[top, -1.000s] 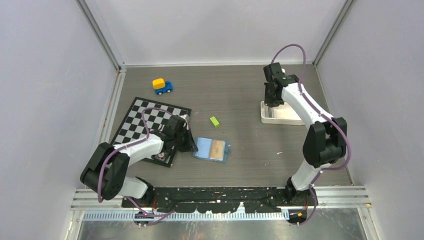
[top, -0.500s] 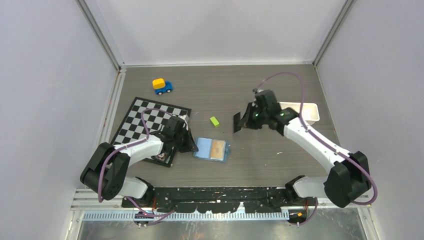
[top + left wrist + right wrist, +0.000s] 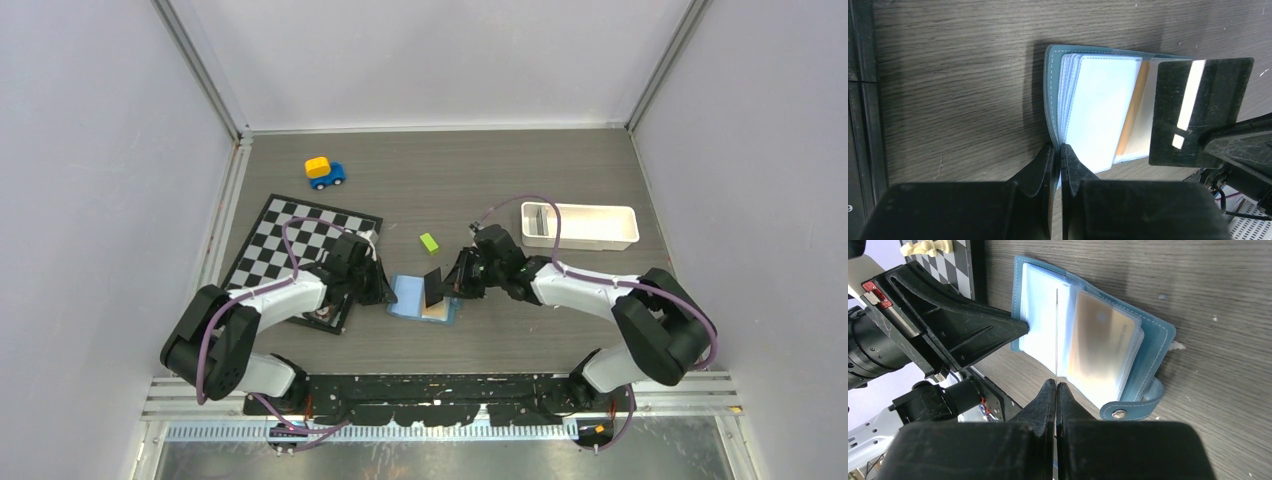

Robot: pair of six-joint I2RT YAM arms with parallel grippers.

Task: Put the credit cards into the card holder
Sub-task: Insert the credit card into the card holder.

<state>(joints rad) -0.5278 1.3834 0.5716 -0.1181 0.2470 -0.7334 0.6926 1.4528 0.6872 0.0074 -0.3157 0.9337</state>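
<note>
The teal-blue card holder [image 3: 412,297] lies open on the table, pale plastic sleeves up. A tan-gold card [image 3: 1103,347] sits in a right-hand sleeve and also shows in the left wrist view [image 3: 1132,115]. My left gripper [image 3: 385,292] is shut on the holder's left edge, pinching cover and sleeves [image 3: 1058,148]. My right gripper [image 3: 458,280] is shut on a black credit card [image 3: 433,287] and holds it upright over the open holder [image 3: 1098,110]. The black card shows flat in the left wrist view [image 3: 1198,115] and edge-on [image 3: 1056,335] above the sleeves in the right wrist view. Gripper [image 3: 1055,384].
A chessboard [image 3: 290,235] lies under the left arm, with pale chess pieces [image 3: 925,247] on it. A lime-green block [image 3: 429,242] lies just behind the holder. A blue and yellow toy car [image 3: 323,171] is at the back left. A long white tray [image 3: 585,227] stands at the back right.
My right arm has swung from the white tray down and left to the card holder, carrying the black card. The left arm and the holder have not moved.
</note>
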